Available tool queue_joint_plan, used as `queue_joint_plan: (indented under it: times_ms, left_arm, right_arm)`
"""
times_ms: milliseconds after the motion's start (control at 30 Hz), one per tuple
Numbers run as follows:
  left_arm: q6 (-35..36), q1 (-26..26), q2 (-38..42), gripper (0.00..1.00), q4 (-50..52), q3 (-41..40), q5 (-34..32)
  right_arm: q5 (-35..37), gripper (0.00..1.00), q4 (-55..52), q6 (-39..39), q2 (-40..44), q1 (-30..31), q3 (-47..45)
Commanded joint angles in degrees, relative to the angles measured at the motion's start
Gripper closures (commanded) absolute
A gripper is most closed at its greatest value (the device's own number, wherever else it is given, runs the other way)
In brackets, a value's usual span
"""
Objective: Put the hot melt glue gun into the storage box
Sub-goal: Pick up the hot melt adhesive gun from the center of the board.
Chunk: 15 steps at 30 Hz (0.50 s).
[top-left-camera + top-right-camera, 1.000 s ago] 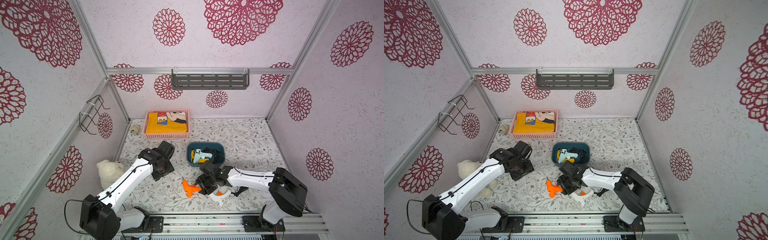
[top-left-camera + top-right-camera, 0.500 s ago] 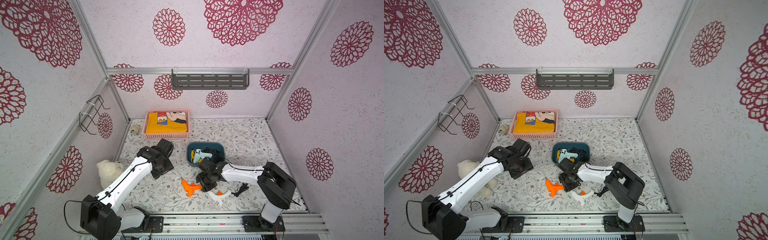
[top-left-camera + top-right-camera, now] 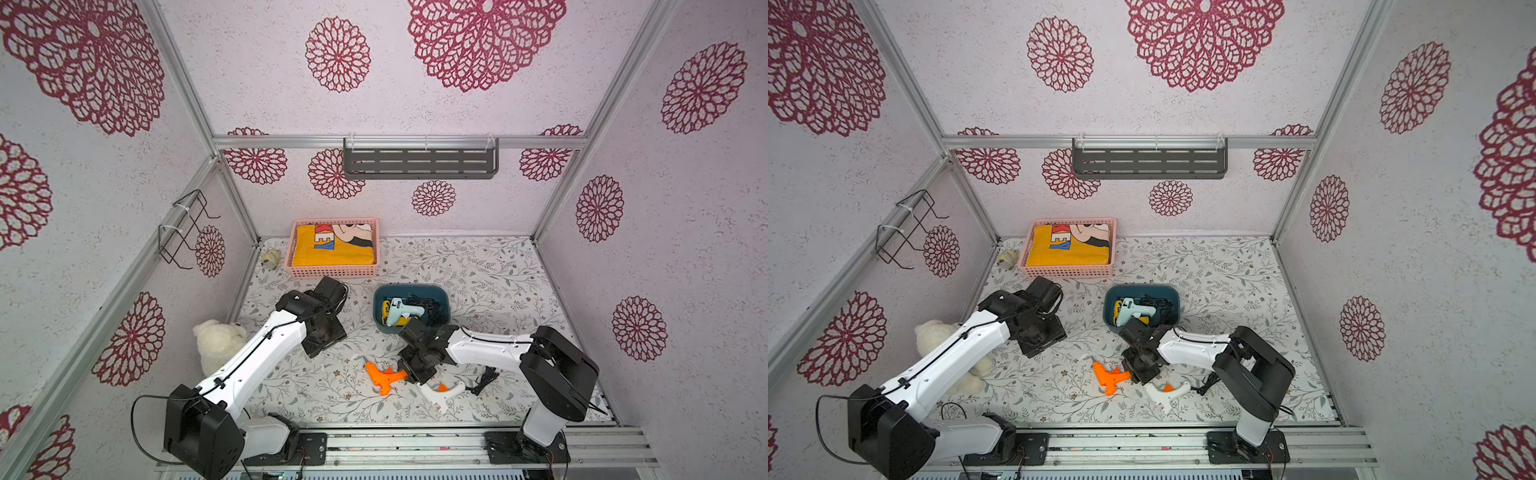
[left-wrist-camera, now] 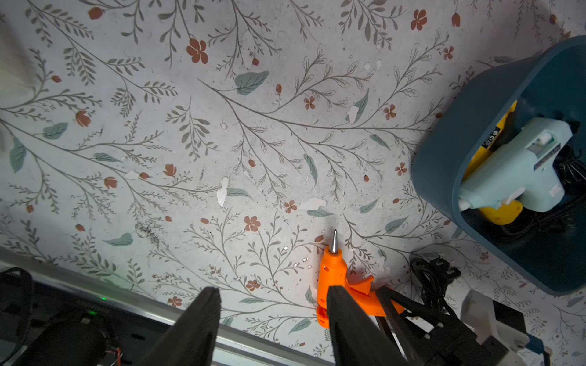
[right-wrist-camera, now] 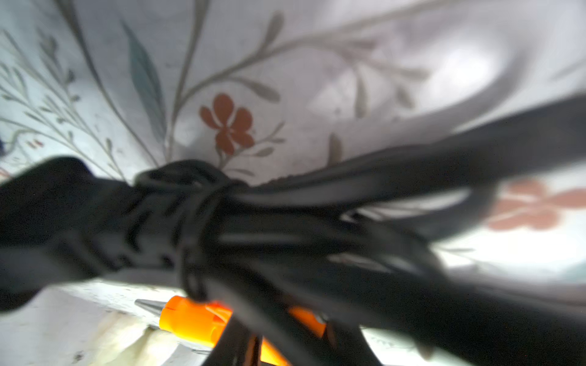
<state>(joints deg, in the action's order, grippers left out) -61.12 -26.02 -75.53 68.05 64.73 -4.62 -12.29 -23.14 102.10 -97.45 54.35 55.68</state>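
An orange hot melt glue gun lies on the floral mat, its metal tip showing in the left wrist view. My right gripper is shut on its handle end; the right wrist view shows the orange body between the jaws behind a blurred black cord bundle. The teal storage box holds a light blue glue gun over a yellow one. My left gripper hangs open and empty above the mat, left of the orange gun.
A white glue gun lies by the right gripper with its black cord and plug. A pink basket with yellow cloth stands at the back. A white plush sits by the left wall. The metal rail runs along the front.
The right gripper's jaws have closed on the orange glue gun's handle, and its elbow has swung a little. The gun still lies on the mat. The left arm has hardly moved.
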Motion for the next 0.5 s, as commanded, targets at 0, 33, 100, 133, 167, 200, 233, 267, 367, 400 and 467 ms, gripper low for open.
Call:
queue_joint_plan:
  times_ms: [0,33,100,133,167,200,233,267,367,400,467]
  left_arm:
    - [0.92,0.62,-0.5,0.4,0.89,1.54,-0.62]
    - [1.01,0.62,-0.72,0.4,1.02,1.8,-0.71]
    - [1.09,0.62,-1.01,0.4,1.12,1.85,-0.76]
    - [1.08,0.59,-1.26,0.4,0.99,1.98,-0.75]
    - [1.18,0.61,-1.56,0.4,0.95,1.98,-0.63]
    - [1.27,0.61,-1.79,0.4,0.96,2.12,-0.64]
    - [1.4,0.62,-2.11,0.4,0.94,2.3,-0.6]
    - [1.52,0.62,-2.4,0.4,1.0,2.56,-0.5]
    - [1.84,0.62,-3.28,0.4,1.12,3.25,-0.49]
    - [1.89,0.62,-3.54,0.4,1.08,3.54,-0.55]
    - [1.97,0.62,-3.99,0.4,0.89,3.83,-0.54]
  right_arm:
    - [0.8,1.0,-9.81,-12.05,4.94,-1.67,3.91]
    - [0.55,1.0,-11.56,-14.86,5.99,-2.31,4.74]
    - [0.35,1.0,-14.9,-17.8,8.62,-3.35,5.66]
    - [0.2,1.0,-15.83,-18.31,10.47,-3.92,5.71]
    - [0.09,1.0,-16.81,-18.28,12.25,-4.7,5.82]
    - [-0.15,1.0,-17.57,-18.13,13.66,-5.31,5.92]
    - [-0.4,1.0,-18.37,-17.79,15.18,-5.88,6.21]
    - [-0.54,1.0,-19.28,-17.28,16.39,-6.44,6.72]
    - [-0.84,1.0,-20.96,-15.79,18.96,-7.79,8.5]
    - [-0.8,1.0,-21.15,-15.34,19.36,-8.4,9.09]
    - [-0.73,1.0,-20.62,-14.83,19.31,-9.69,10.82]
